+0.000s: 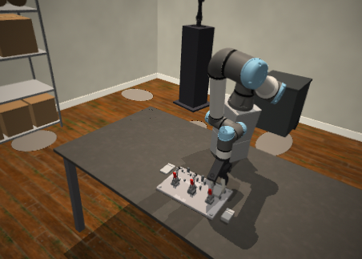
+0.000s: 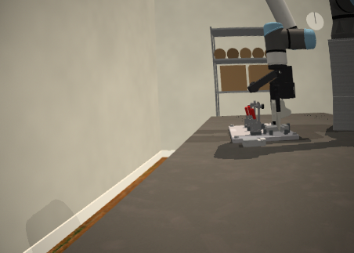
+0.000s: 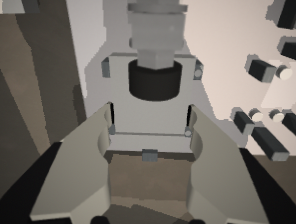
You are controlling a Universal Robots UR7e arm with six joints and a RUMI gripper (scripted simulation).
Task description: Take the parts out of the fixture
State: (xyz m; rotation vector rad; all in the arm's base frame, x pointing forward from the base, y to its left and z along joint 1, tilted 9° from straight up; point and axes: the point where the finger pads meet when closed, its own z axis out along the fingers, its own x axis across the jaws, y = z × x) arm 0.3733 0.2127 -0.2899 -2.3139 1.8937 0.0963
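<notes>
Gripper (image 1: pixel 219 185) (image 2: pixel 276 124) (image 3: pixel 150 105) is partway open with its fingers closed on opposite edges of a pale part (image 1: pixel 219 190) (image 3: pixel 150 117), which we see at the end of the fixture (image 1: pixel 180 196) (image 2: pixel 239 133) (image 3: pixel 225 30), a black clamp tip (image 3: pixel 155 82) showing over it in the wrist view. Further out we have red-handled clamps (image 1: pixel 192 187) (image 2: pixel 251 113) in a row along the fixture, and two small pale blocks on the table (image 1: pixel 120 147) (image 2: pixel 235 190) (image 3: pixel 145 177), one near each end; we cannot tell whether those are parts.
</notes>
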